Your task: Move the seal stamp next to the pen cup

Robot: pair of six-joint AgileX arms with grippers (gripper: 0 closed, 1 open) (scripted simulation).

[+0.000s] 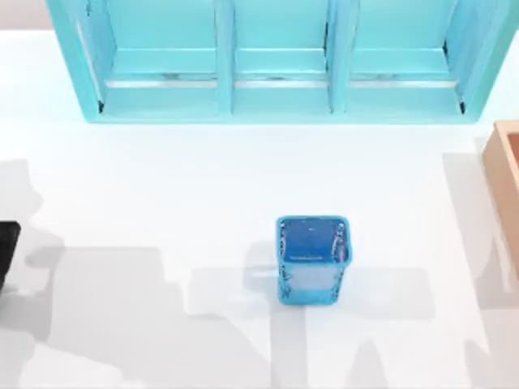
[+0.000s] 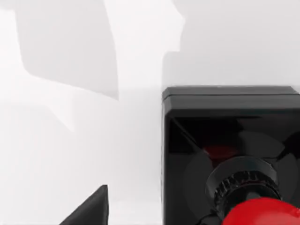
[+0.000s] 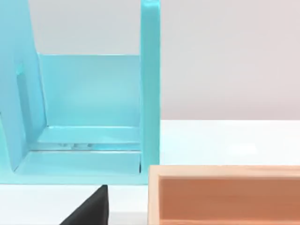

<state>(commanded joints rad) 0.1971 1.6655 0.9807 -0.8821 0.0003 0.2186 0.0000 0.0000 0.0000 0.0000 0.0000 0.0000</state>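
White tabletop, seen from above: a light-blue shelf unit (image 1: 280, 61) spans the far edge, a tan wooden box (image 1: 504, 190) sits at the right edge, and the pen cup (image 1: 313, 258) stands upright a little right of centre, with bare table around it. A black block (image 1: 6, 247) is cut off by the left edge, well apart from the cup; judged from its place and colour, it is the base of the seal stamp. Left wrist view: the seal stamp (image 2: 232, 154) lies close below the camera on the white surface, its red knob rising from the black square base; one dark fingertip (image 2: 91, 208) of the left gripper shows beside it, touching nothing, and whether the pincer is apart or together cannot be told. Right wrist view: the shelf unit, the wooden box and a dark fingertip (image 3: 91, 208) of the right gripper, parked at the table's right side; its pincer state likewise cannot be told. Hazards, as judgement: a grasp on the glossy rounded knob could slip or tip the stamp; the long carry across the table could end in a knock against the light cup, shifting or toppling it.
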